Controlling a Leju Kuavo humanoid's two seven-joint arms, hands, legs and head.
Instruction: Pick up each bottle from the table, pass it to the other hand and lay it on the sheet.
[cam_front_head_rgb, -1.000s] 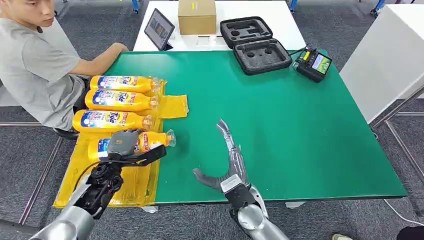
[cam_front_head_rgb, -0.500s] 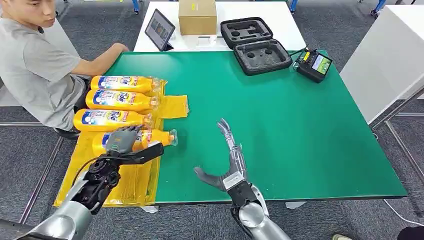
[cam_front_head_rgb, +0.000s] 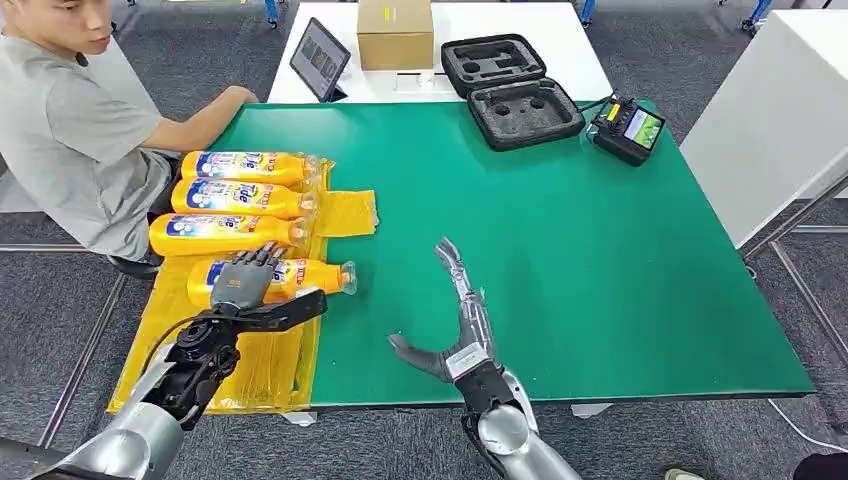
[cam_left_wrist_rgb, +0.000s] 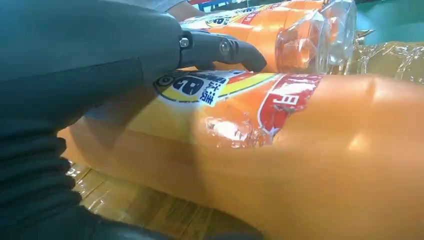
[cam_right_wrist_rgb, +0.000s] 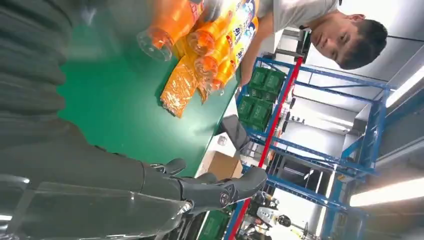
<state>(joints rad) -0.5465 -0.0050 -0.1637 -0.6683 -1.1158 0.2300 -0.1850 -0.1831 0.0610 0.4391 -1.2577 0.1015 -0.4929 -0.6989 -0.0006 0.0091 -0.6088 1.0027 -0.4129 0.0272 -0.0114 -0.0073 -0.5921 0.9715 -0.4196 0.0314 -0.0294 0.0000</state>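
Up close at the left wrist, open robot hand (cam_left_wrist_rgb: 150, 55) rests on bottle (cam_left_wrist_rgb: 300, 150); right robot hand (cam_front_head_rgb: 455, 320) spread.

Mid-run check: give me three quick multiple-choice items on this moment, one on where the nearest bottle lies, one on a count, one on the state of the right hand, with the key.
1. Where does the bottle under the left hand lie?
A. On the yellow sheet, its cap end over the green table
B. In the foam case
C. On the white table

2. How many orange bottles lie on the sheet?
A. Two
B. Four
C. Six

3. What state is the right hand in?
A. Gripping a bottle
B. Open and empty
C. Pressing the tablet

Key: 1 A, the nearest bottle rests on the yellow sheet with its cap past the edge. 2 B, four lie in a row. 3 B, the right hand has spread fingers over bare green table.
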